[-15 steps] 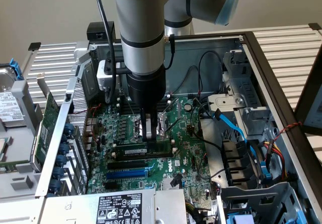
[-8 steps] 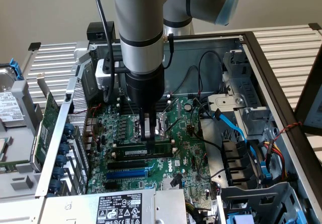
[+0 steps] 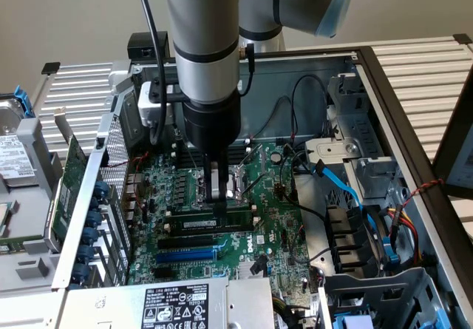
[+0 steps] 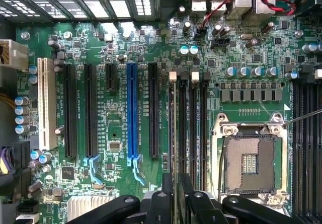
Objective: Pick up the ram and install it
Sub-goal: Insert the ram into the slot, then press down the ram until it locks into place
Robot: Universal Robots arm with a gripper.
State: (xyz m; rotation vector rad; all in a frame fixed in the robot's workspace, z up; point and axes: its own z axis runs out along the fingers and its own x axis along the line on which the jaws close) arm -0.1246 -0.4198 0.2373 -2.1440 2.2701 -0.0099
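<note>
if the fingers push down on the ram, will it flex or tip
The ram looks like a thin flat board, so probably stiff along its length but breakable if bent. Standing on edge in its slot, it could tilt sideways. The fingers sit right above it.

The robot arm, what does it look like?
The arm is a fat silver tube with black rings and a pale blue cap on its joint. A black cable hangs alongside it. Its hand is black with slim black fingers.
</note>
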